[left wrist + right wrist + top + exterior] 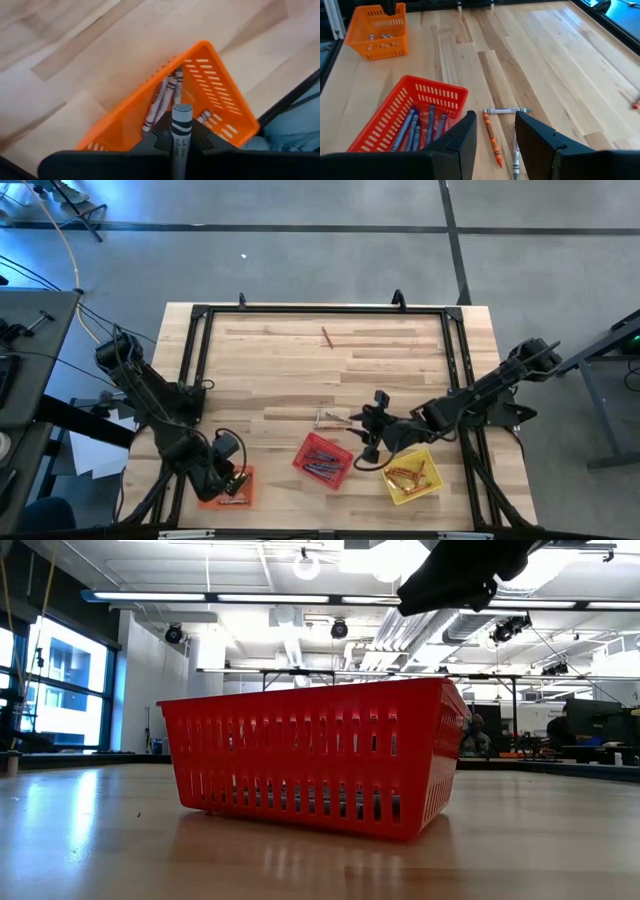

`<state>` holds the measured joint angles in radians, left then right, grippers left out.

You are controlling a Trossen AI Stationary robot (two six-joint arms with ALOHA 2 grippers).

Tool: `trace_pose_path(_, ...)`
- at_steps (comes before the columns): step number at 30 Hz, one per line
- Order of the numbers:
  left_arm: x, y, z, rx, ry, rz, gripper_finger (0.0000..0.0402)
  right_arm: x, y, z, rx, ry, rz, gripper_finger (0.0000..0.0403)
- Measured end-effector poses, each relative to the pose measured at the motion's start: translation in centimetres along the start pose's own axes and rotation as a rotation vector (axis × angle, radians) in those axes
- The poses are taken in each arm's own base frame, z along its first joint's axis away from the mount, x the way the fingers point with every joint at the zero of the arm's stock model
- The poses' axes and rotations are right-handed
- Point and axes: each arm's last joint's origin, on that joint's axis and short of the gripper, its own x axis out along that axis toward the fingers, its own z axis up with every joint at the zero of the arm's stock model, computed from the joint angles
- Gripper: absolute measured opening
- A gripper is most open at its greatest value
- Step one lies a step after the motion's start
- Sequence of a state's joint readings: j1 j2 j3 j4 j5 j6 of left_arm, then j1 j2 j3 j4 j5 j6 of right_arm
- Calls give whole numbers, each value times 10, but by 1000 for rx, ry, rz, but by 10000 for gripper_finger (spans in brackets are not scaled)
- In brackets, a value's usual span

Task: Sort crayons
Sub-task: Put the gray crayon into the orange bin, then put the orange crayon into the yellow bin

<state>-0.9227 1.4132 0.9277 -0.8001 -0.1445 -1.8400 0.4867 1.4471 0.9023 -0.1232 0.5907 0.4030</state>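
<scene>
My left gripper (236,476) is over the orange basket (212,498) at the table's near left. It is shut on a grey crayon (181,117). Several grey crayons (159,102) lie in that basket. My right gripper (494,137) is open well above the table, right of the red basket (415,125), which holds several blue crayons (422,127). A reddish-orange crayon (491,136) lies on the wood beyond its fingers, untouched. Two grey crayons (507,110) lie next to it. The yellow basket (410,476) holds orange crayons. My left gripper pinches the grey crayon's wrapped shaft (180,144) between its two fingers. The crayon lies along the fingers, and its flat end (182,108) sticks out past the fingertips. It is lifted clear, above the inside of the orange basket.
One reddish crayon (327,336) lies alone near the table's far edge. A black frame (320,310) runs round the tabletop. The red basket (310,765) fills the low view, with my right arm (470,570) above it. Bare wood lies between the baskets and the far edge.
</scene>
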Motion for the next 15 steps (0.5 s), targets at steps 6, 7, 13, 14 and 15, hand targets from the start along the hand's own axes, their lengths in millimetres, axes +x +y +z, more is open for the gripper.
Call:
trace_pose_path(6, 3, -1, -1, 18, 16, -26, 35, 1, -1, -1, 2, 10, -7, 129)
trace_pose_path(7, 3, -2, -1, 30, 19, -39, 40, 1, -1, -1, 0, 11, -7, 129)
trace_pose_path(13, 3, -6, -3, 81, 52, -80, 58, 1, -1, -1, -1, 13, -8, 129)
trace_pose_path(14, 3, -7, -3, 84, 60, -82, 59, 1, -1, -1, -1, 13, -8, 129)
trace_pose_path(15, 3, -7, -4, 86, 70, -84, 59, 1, -1, -1, -1, 13, -8, 129)
